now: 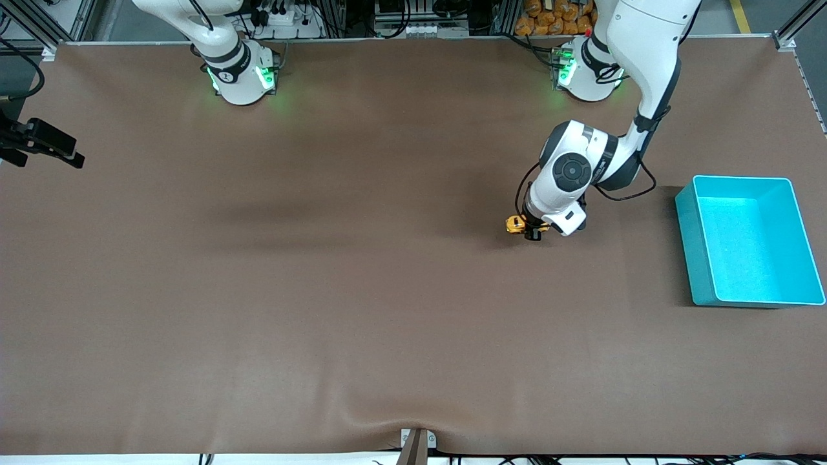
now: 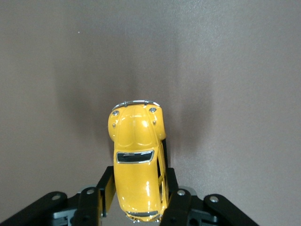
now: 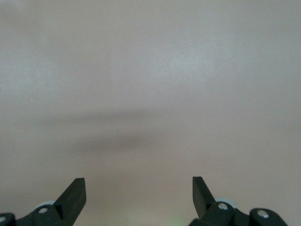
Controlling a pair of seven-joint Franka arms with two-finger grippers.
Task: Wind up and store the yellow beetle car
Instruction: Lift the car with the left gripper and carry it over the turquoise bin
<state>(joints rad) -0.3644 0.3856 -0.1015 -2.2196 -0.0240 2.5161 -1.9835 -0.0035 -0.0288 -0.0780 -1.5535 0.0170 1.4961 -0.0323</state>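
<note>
The left tool (image 1: 533,231) is down at the brown table (image 1: 323,290), clenched on the yellow beetle car (image 1: 515,224). It stands beside the turquoise bin (image 1: 701,258), toward the right arm's end of the table from it and well apart from its wall. In the left wrist view the car (image 2: 138,160) sits lengthwise between the two black fingers (image 2: 104,190), which press against its sides at the rear half of the body, while the rounded hood, the chrome bumper and the dark windscreen stick out ahead of the fingertips. Seen from the front camera, only the car's nose and a bit of its rear show from under the white wrist of the left arm, the nose pointing away from the turquoise bin; whether its wheels touch the table cannot be told. The bin itself rests near the table's edge at the left arm's end, open side up, with nothing visible inside it. The right arm waits, its base well apart from the bin at its own end of the table. The right tool (image 3: 139,195) appears in the right wrist view and at the edge of the front view, its fingers (image 3: 74,194) spread wide and holding nothing, above bare brown table.
</note>
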